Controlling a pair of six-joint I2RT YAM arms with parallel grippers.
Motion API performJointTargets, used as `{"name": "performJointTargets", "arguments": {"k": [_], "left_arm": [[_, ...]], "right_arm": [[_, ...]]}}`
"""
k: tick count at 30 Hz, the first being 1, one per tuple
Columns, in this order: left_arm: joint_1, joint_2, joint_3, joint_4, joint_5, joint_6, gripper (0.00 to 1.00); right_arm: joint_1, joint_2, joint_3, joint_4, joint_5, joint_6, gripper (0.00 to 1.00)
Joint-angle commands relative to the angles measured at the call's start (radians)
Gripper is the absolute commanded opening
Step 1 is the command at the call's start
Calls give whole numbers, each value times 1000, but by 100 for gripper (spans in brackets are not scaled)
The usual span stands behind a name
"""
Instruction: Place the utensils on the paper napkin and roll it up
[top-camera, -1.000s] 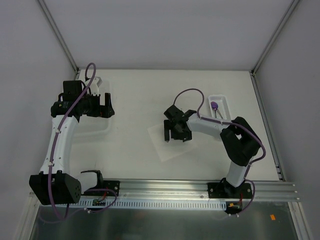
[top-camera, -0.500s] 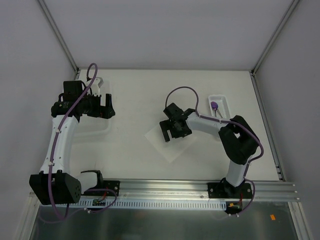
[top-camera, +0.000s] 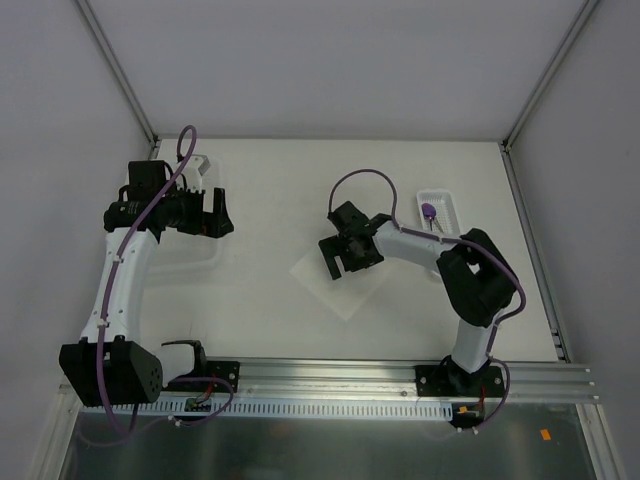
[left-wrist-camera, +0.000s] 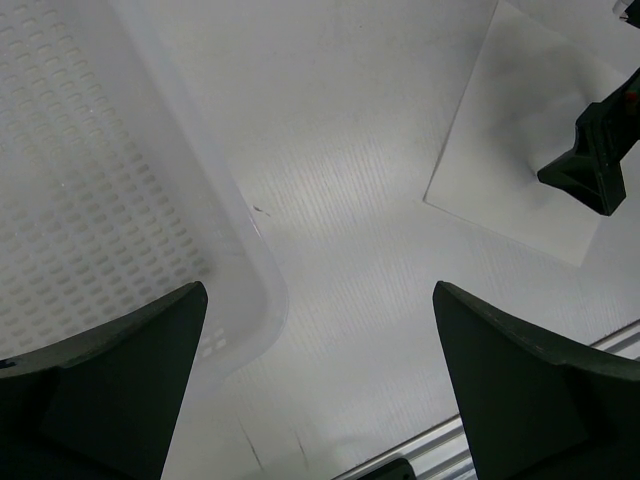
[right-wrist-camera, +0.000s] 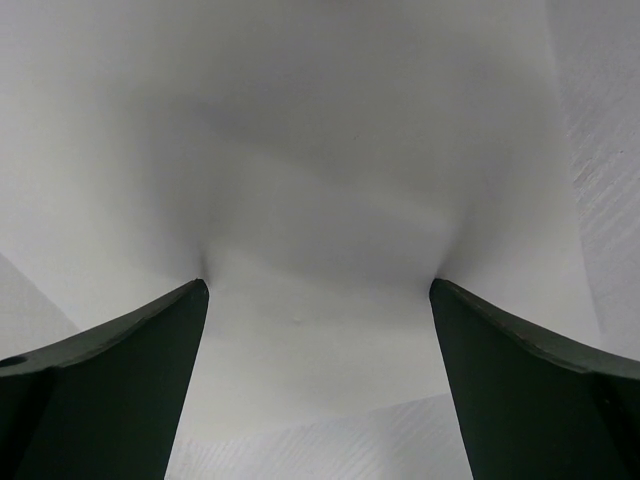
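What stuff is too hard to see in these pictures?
Top view: the thin utensils in the small white tray are too small to tell spoon from fork.
Top view: the right gripper hides part of the thin white paper napkin.
Left wrist view: the white perforated plastic basket runs off the left and top edges.

Open white tabletop (top-camera: 270, 185) runs across the middle and rear. At left, the raised rim of a white perforated plastic basket (left-wrist-camera: 100, 180) bars low passes just beside the spread left pincer (left-wrist-camera: 318, 300). At centre, the wide-spread right pincer (top-camera: 337, 268) presses on the thin white paper napkin (top-camera: 350, 295). A small white plastic tray (top-camera: 452, 203) sits at right rear.
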Motion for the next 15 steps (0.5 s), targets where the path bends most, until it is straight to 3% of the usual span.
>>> {"name": "performJointTargets", "arguments": {"k": [1, 6, 9, 11, 14, 15], "left_arm": [[4, 2, 14, 11, 47, 22, 99], [2, -1, 17, 11, 57, 25, 99], [2, -4, 21, 11, 65, 27, 99], [4, -7, 21, 9, 68, 25, 99], [4, -2, 25, 11, 74, 21, 99], [4, 1, 25, 11, 73, 16, 99]], "right_arm": [[-6, -97, 13, 7, -58, 47, 98], [-38, -224, 118, -39, -65, 30, 98], [-182, -290, 188, -134, -149, 1, 96], [-351, -312, 211, -178, -195, -53, 94], [-581, -336, 207, -235, -254, -85, 85], [-630, -332, 199, -255, -248, -88, 78]]}}
